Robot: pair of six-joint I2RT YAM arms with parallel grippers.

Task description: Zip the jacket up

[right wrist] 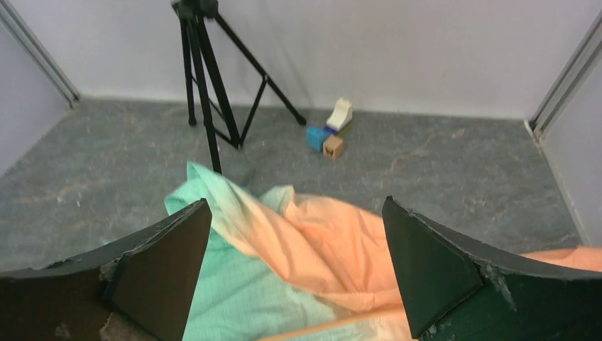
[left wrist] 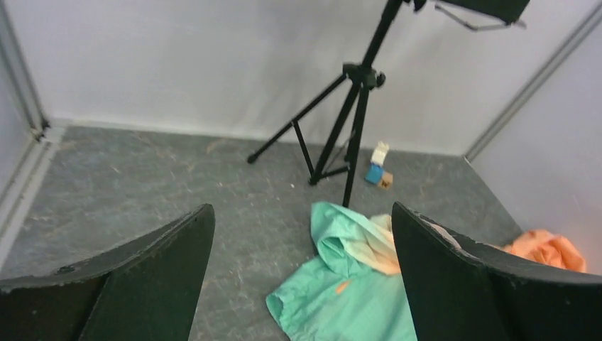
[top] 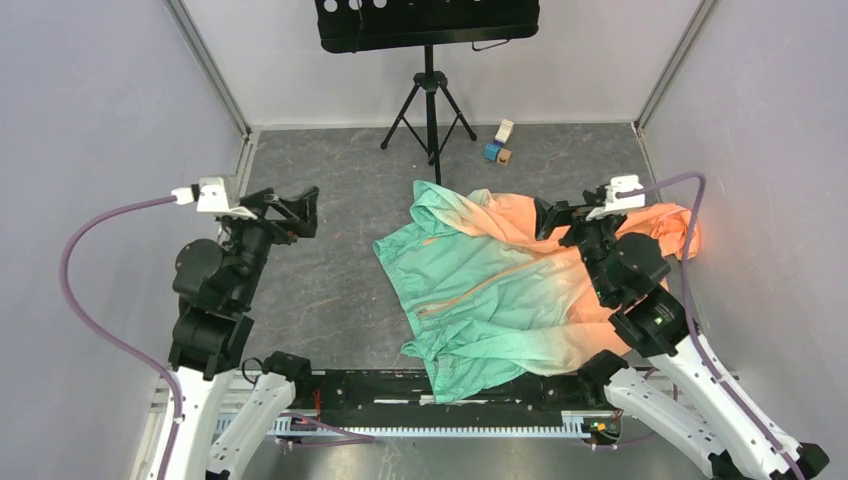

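lying crumpled, jacket [top: 480, 290] — seemingly unzipped, left gripper [top: 308, 212] and right gripper [top: 545, 220] spread wide

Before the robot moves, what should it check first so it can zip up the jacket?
1. Left gripper open, holding nothing: ok.
2. Right gripper open, holding nothing: ok.
3. Jacket spread flat: not ok, it lies crumpled.
4. Zipper pull found: cannot tell; only the orange zipper line shows.
5. Toy blocks apart from the jacket: ok.
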